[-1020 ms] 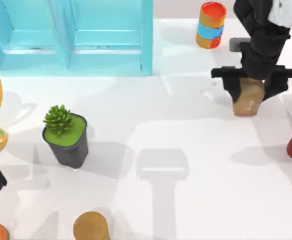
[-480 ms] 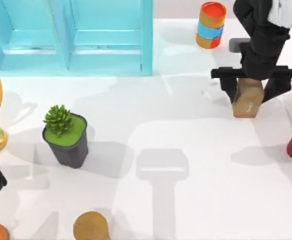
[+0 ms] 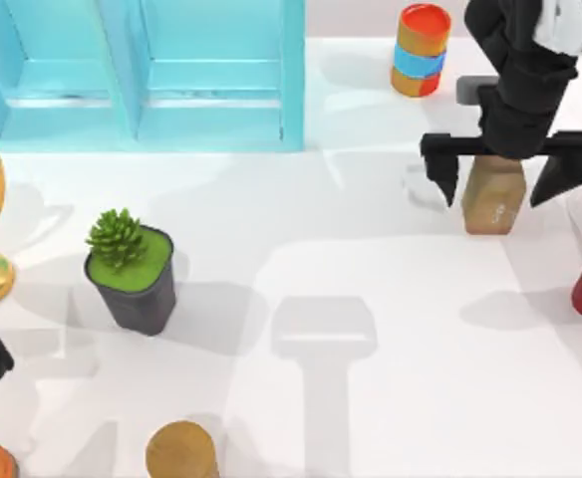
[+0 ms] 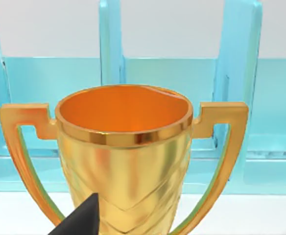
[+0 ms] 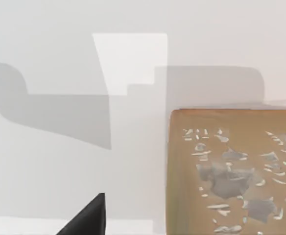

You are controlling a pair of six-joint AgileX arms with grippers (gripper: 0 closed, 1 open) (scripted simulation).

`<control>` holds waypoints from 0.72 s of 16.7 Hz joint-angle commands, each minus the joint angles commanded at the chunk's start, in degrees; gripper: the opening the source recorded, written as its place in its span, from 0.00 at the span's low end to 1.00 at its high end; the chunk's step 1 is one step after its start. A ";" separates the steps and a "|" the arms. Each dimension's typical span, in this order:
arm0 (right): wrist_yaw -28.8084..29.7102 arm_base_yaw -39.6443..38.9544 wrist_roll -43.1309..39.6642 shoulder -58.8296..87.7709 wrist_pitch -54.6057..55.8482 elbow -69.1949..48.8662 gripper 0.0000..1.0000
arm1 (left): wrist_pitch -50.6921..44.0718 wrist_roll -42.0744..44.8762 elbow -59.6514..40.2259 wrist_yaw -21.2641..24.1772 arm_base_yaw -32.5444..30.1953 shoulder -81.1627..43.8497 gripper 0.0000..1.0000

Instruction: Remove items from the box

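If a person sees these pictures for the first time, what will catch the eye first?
Most likely the big turquoise box at the table's far left, and the gold trophy that looms before it in the left wrist view. Then the right claw, fingers spread wide on either side of the tan-brown block at the far right, near the striped can.
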State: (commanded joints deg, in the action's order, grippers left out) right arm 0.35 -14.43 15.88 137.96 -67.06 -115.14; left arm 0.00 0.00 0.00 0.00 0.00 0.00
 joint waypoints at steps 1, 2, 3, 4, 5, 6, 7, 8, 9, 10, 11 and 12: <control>0.00 0.00 0.00 0.00 0.00 0.00 1.00 | 0.00 0.00 0.00 0.00 0.00 0.00 1.00; 0.00 0.09 0.00 -0.01 -0.01 -0.01 1.00 | 0.00 0.00 0.00 0.00 0.00 0.00 1.00; 0.01 0.14 0.05 -0.02 -0.19 -0.20 1.00 | 0.00 0.00 0.00 0.00 0.00 0.00 1.00; 0.06 0.30 0.21 -0.04 -0.94 -0.95 1.00 | 0.00 0.00 0.00 0.00 0.00 0.00 1.00; 0.10 0.48 0.39 -0.03 -2.24 -2.26 1.00 | 0.00 0.00 0.00 0.00 0.00 0.00 1.00; 0.12 0.58 0.49 0.03 -3.95 -4.05 1.00 | 0.00 0.00 0.00 0.00 0.00 0.00 1.00; 0.11 0.56 0.46 0.10 -5.97 -6.17 1.00 | 0.00 0.00 0.00 0.00 0.00 0.00 1.00; 0.08 0.45 0.34 0.16 -8.26 -8.51 1.00 | 0.00 0.00 0.00 0.00 0.00 0.00 1.00; 0.04 0.34 0.20 0.21 -10.67 -10.90 1.00 | 0.00 0.00 0.00 0.00 0.00 0.00 1.00; -0.01 0.28 0.10 0.22 -12.99 -13.16 1.00 | 0.00 0.00 0.00 0.00 0.00 0.00 1.00; -0.03 0.25 0.03 0.17 -15.05 -15.10 1.00 | 0.00 0.00 0.00 0.00 0.00 0.00 1.00; -0.03 0.22 -0.04 0.09 -16.71 -16.70 1.00 | 0.00 0.00 0.00 0.00 0.00 0.00 1.00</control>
State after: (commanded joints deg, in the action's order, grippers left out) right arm 0.32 -14.20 15.84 138.05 -83.76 -131.83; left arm 0.00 0.00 0.00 0.00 0.00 0.00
